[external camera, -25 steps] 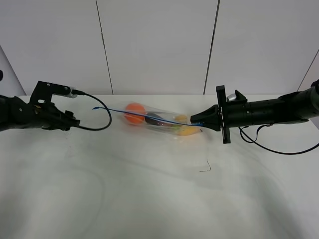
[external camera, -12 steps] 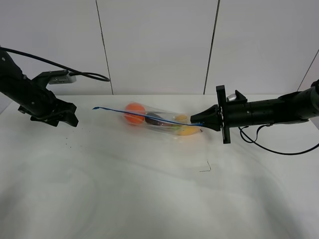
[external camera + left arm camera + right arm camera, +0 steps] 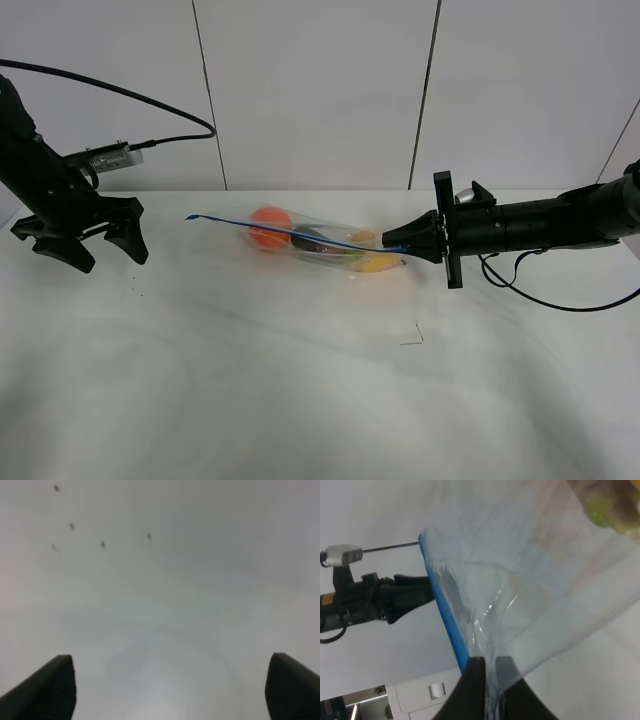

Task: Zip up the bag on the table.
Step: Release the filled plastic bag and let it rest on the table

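Observation:
The clear bag [image 3: 320, 240] lies on the white table [image 3: 300, 390] with an orange, an eggplant and a yellow pear inside. Its blue zipper strip [image 3: 280, 231] runs from a free left end to my right gripper [image 3: 395, 243], which is shut on the bag's right end. The right wrist view shows those fingers [image 3: 476, 687] pinching the plastic beside the blue strip [image 3: 446, 617]. My left gripper [image 3: 105, 252] is open and empty, pointing down at the table, well left of the bag. The left wrist view shows only bare table [image 3: 165, 605] between the spread fingertips [image 3: 55, 690].
A small dark bent mark [image 3: 412, 338] lies on the table in front of the bag. A few dark specks [image 3: 102, 544] lie on the table below the left gripper. The right arm's cable [image 3: 530, 292] loops onto the table. A white panelled wall stands behind.
My left arm has drawn back to the left, away from the zipper's left end, turned downward, and its gripper has opened. The right gripper and the bag have not moved.

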